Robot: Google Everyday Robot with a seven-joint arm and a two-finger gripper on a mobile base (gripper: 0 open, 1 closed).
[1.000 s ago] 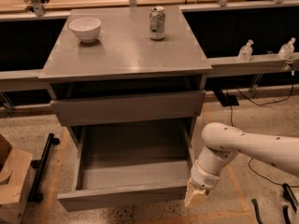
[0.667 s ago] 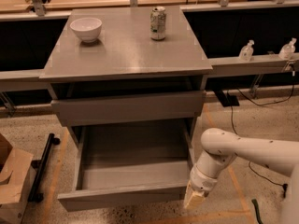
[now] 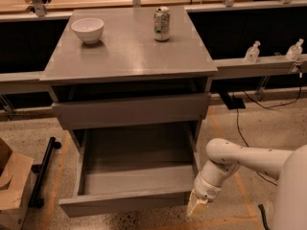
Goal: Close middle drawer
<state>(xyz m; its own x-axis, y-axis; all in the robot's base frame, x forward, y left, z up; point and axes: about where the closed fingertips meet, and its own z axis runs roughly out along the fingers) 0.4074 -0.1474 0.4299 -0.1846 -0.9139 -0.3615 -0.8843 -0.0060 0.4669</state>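
The grey cabinet (image 3: 129, 56) has its middle drawer (image 3: 124, 202) pulled far out, showing a bare grey inside and a plain flat front. Above it a taller-fronted grey drawer (image 3: 132, 110) stands slightly out. The lowest drawer is out of view. My gripper (image 3: 197, 207) hangs pointing down from the white arm (image 3: 240, 159), right at the right front corner of the open drawer's front panel. I cannot tell whether it touches the panel.
A white bowl (image 3: 88, 29) and a can (image 3: 161, 23) stand on the cabinet top. A cardboard box (image 3: 12, 186) and a black bar (image 3: 42, 169) lie on the floor at the left. Cables (image 3: 240, 128) run over the floor at the right. Two small bottles (image 3: 252, 51) stand on a ledge.
The arm's elbow has drawn in a little and the gripper has sunk slightly by the drawer's right front corner. The drawer stands as far open as before.
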